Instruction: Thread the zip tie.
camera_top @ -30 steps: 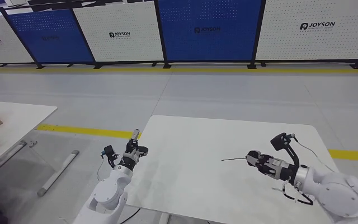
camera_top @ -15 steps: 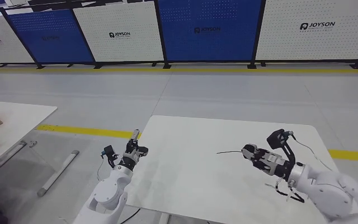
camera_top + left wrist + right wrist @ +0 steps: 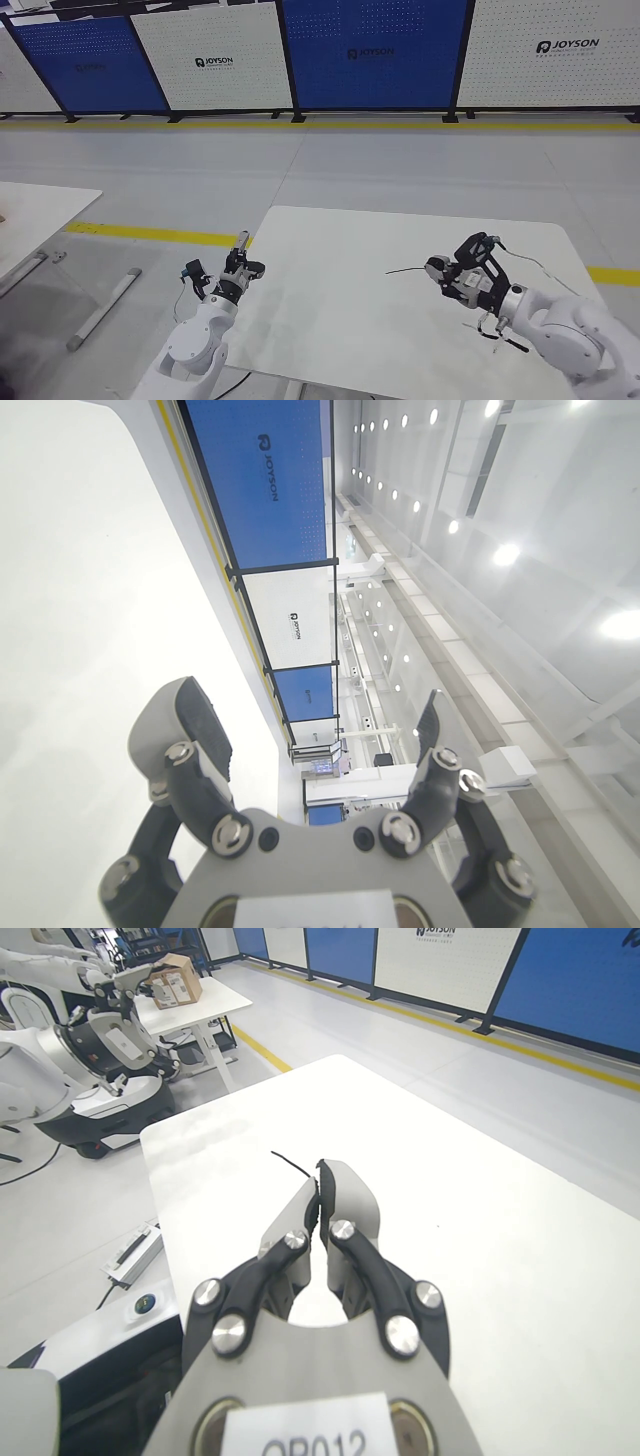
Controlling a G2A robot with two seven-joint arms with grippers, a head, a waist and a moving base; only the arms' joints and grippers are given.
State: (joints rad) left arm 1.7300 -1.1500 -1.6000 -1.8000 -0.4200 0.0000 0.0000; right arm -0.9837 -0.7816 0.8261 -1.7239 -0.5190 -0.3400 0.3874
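top view, right gripper point(image 3: 437, 270): over the right half of the white desk point(image 3: 340, 320), fingers clamped on one end of the thin black zip tie point(image 3: 408, 269).
top view, zip tie: sticks out from the fingertips toward the middle of the desk; whether it touches the surface cannot be told.
top view, left gripper point(image 3: 241, 247): at the desk's left edge, well apart from the zip tie.
left wrist view, left gripper point(image 3: 315, 705): fingers apart, nothing between them; blue and white wall panels point(image 3: 280, 500) beyond.
right wrist view, right gripper point(image 3: 320, 1178): fingers pressed together on the zip tie point(image 3: 290, 1163), a short black length poking past the tips above the desk point(image 3: 450, 1168).
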